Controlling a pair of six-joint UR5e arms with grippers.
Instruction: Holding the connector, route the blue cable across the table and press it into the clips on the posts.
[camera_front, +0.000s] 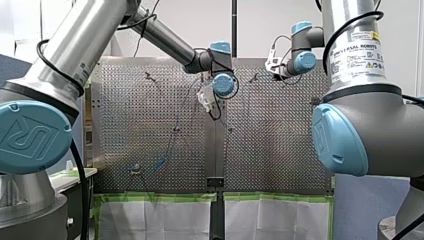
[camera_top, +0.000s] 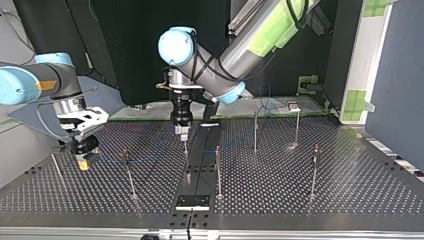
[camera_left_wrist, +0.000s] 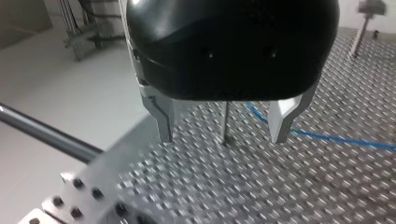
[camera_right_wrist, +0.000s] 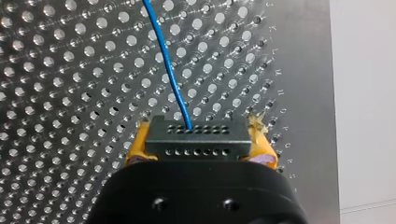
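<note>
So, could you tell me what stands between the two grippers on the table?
In the top view, one thin post stands between my right gripper and my left gripper, and the blue cable runs past it.

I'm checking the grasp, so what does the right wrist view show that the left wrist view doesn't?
Only the right wrist view: my right gripper shut on the connector, yellow pads at its sides, the blue cable leaving it. Only the left wrist view: my left gripper open, metal fingers apart and holding nothing, a thin post showing between them. Both: the blue cable lying over the perforated table.
</note>
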